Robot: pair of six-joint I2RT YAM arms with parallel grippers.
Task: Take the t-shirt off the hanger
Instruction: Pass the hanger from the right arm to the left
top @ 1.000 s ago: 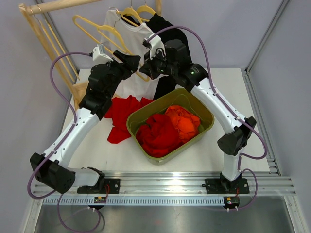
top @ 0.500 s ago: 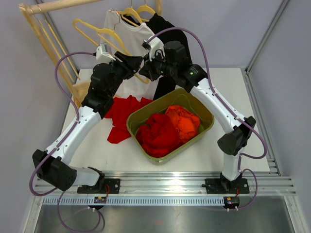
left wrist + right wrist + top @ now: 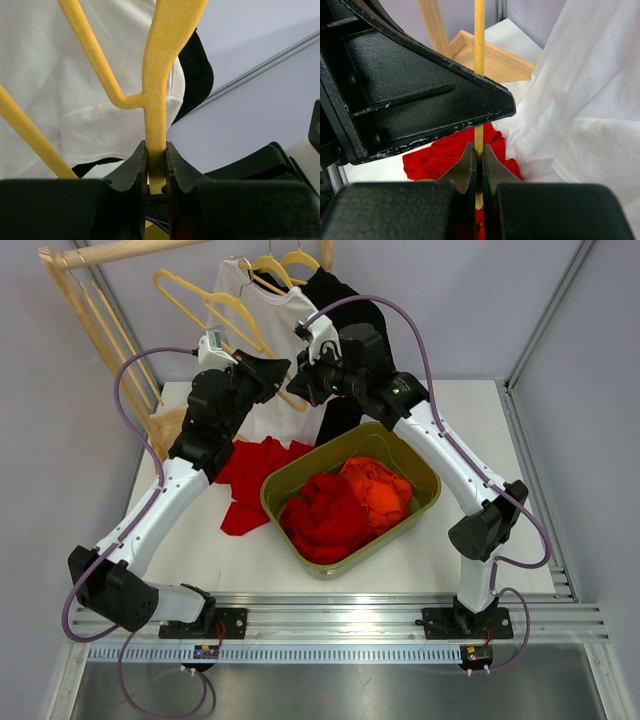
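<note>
Clamping down with my left gripper (image 3: 156,148), I have its black jaws pressed on either side of the yellow hanger (image 3: 159,75), right on the flat bar below the spot where a side arm branches off. My right gripper (image 3: 479,151) is pinched tight on a thin rod of the same yellow, jaws nearly together with only the rod between them. From above, both arms meet nose to nose high over the back of the surface (image 3: 480,440). The white t-shirt (image 3: 270,320) hangs from the wooden rack (image 3: 90,315), just behind the bar I hold, with a black garment (image 3: 345,300) beside it. I cannot tell whether the shirt hangs on this very hanger. Below, a red cloth (image 3: 250,465) lies on the surface, touching the green bin (image 3: 428,502), which holds red clothes (image 3: 325,515) and an orange piece (image 3: 380,490).
</note>
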